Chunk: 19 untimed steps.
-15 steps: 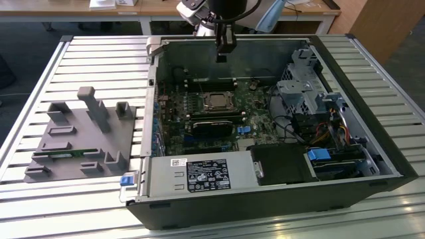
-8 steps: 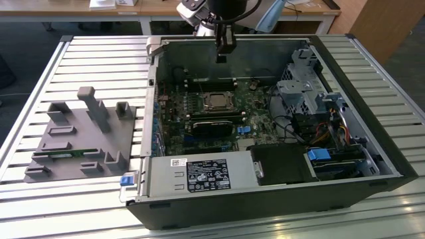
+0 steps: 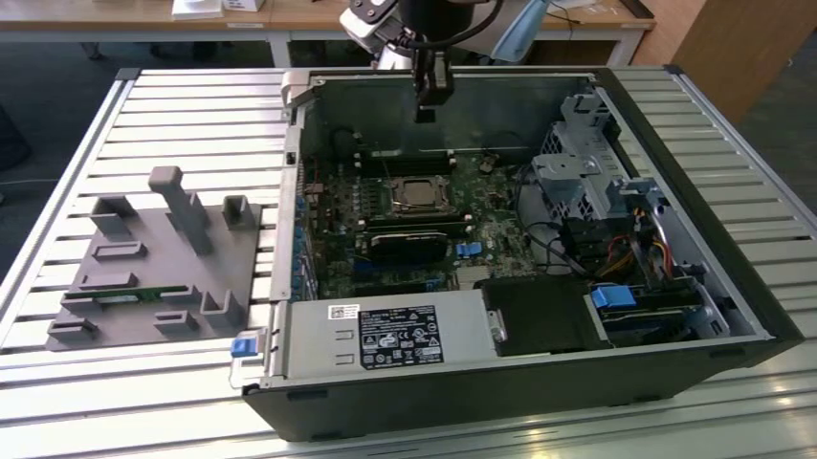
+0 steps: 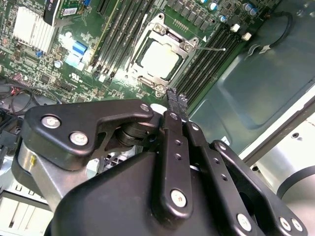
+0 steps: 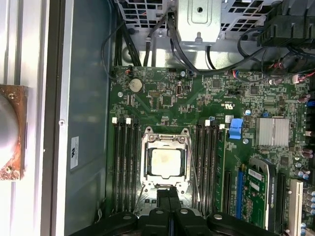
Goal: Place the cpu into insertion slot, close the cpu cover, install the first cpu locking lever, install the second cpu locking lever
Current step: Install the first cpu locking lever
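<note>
You are looking at the gripper [image 3: 427, 115] hanging over the open computer case [image 3: 511, 402]. On the exterior view's clock face it is sitting at twelve o'clock of the socket, well apart from the board. Its fingers are pressing together, narrow, and carrying nothing. In the second wrist view the fingertips [image 4: 176, 101] are meeting with no gap between them.

The cpu [image 5: 167, 163] is lying flat in its socket on the green motherboard [image 5: 162, 98], its dull silver top facing up. The cpu cover [image 5: 165, 140] is lying down around it, its metal frame bordering the chip on all sides. A thin wire lever [image 4: 211, 49] is reaching out from the socket's edge in the second wrist view, and you cannot tell whether it is hooked down. Dark memory slots [image 5: 123, 162] are flanking the socket on two sides.

In the exterior view, the labelled power supply box [image 3: 383, 335] is sitting at six o'clock of the socket and the drive cage [image 3: 600, 182] at three o'clock. A grey fixture block [image 3: 153, 268] is resting on the slatted table [image 3: 128, 402] at nine o'clock of the case, just beside its wall.
</note>
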{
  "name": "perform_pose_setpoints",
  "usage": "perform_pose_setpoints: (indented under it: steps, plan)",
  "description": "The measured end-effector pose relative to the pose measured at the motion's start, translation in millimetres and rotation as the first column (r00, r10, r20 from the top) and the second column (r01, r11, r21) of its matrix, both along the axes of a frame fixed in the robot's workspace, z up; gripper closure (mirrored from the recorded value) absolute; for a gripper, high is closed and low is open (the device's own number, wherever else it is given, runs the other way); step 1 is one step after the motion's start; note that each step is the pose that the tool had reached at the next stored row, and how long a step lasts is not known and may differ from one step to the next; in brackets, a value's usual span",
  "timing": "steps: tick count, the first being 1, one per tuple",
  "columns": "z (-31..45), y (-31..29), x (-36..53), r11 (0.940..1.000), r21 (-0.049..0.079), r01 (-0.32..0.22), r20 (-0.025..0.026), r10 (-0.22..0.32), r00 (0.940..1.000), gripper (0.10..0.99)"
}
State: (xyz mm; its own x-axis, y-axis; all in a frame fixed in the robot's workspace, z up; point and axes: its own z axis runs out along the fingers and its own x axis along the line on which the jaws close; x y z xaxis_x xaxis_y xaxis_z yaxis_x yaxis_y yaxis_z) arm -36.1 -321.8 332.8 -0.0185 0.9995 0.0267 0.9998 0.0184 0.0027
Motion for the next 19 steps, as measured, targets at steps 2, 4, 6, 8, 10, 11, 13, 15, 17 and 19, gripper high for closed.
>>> perform_pose_setpoints:
  steps: [2,4,6,8,10,11,13,15,17,19]
  plan:
    - [-0.5,0.0,0.0,1.0,0.0,0.0,0.0001,0.0,1.0,0.98]
    - [-1.2,0.0,0.0,1.0,0.0,0.0,0.0001,0.0,1.0,0.98]
    - [-1.9,0.0,0.0,1.0,0.0,0.0,0.0001,0.0,1.0,0.98]
    - [-2.8,0.0,0.0,1.0,0.0,0.0,0.0001,0.0,1.0,0.98]
    - [-3.9,0.0,0.0,1.0,0.0,0.0,0.0001,0.0,1.0,0.98]
    - [-4.5,0.0,0.0,1.0,0.0,0.0,0.0001,0.0,1.0,0.98]
    - [-6.1,0.0,0.0,1.0,0.0,-0.001,0.0002,0.001,1.0,0.98]
    - [-7.3,0.0,-0.1,0.9995,0.0,-0.032,0.0001,0.032,0.9995,0.98]
    - [-8.5,0.0,-0.1,0.9978,0.0,-0.067,0.0001,0.067,0.9978,0.98]
    - [-9.7,0.0,-0.1,0.9946,0.0,-0.103,0.0001,0.103,0.9946,0.98]
